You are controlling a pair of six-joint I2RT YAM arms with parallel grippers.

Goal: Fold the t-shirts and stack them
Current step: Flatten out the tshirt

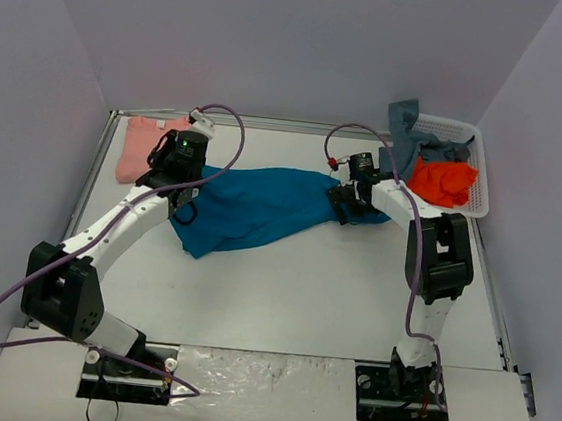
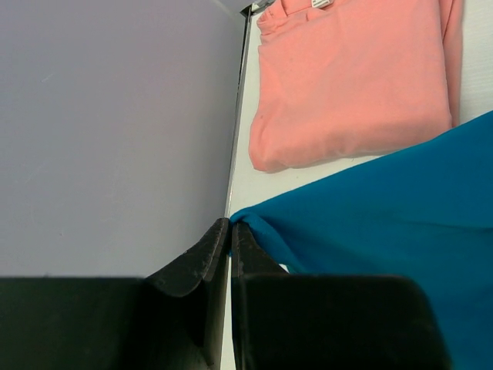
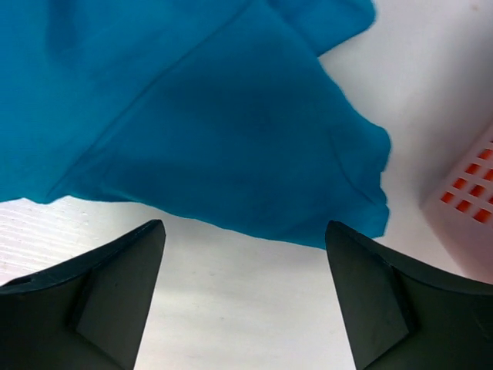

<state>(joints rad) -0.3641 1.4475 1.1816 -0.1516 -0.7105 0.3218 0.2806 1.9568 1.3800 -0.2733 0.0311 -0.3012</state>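
The left gripper (image 2: 230, 231) has its jaws pressed together on a corner of the teal shirt (image 2: 385, 231) (just right of the grey wall (image 2: 115, 131)). The folded pink shirt (image 2: 354, 77) lies beyond it.

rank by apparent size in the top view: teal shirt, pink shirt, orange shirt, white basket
1. teal t-shirt
2. white lattice basket
3. salmon-pink t-shirt, partly hidden
4. orange t-shirt

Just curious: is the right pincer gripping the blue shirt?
No: the right pincer stands open, only one fingertip over the teal-blue shirt's edge.
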